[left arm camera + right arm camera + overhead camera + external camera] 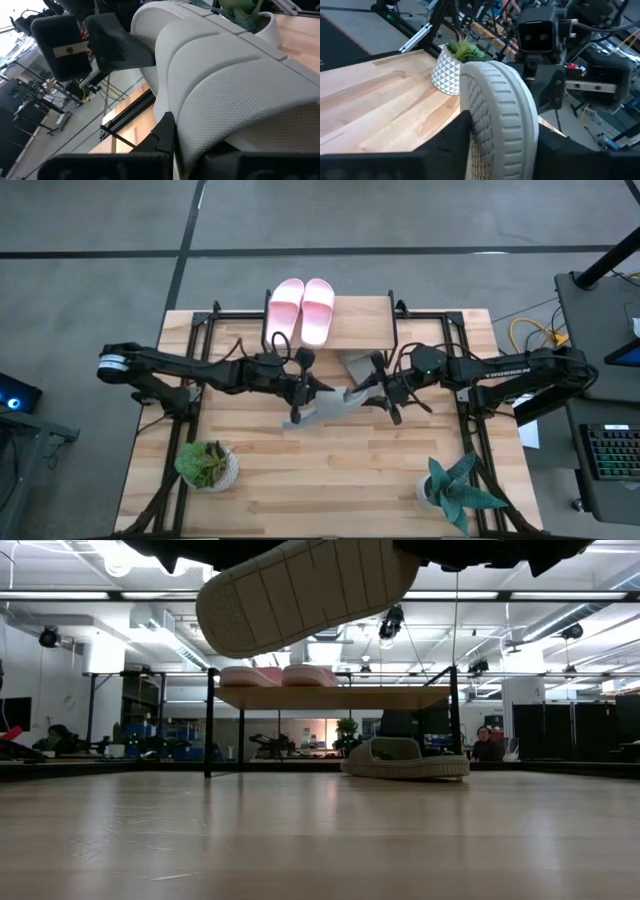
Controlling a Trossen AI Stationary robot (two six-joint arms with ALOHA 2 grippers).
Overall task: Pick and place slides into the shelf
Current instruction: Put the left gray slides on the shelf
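Grey slide in the air: we see one grey slide (322,409) lifted above the middle of the table (330,490); in the low view its ribbed sole (305,592) hangs high over the tabletop, tilted.
Left gripper: our left gripper (303,393) holds this grey slide by its strap, and in the left wrist view a dark finger (162,137) presses against the textured strap (235,95).
Right gripper: our right gripper (385,394) is closing on one end of the same slide; in the right wrist view the rounded edge of the slide (502,115) sits between its fingers.
Second grey slide: it lies flat on the table (405,757), just beside the shelf legs, under the right side of the shelf.
Pink slides: the two pink slides (301,308) stand side by side on the shelf (360,325), at its left part.
Shelf: it is at the far edge of the table, in the middle.
Plants: one potted plant (207,465) is near the front left corner, another plant (455,488) near the front right.
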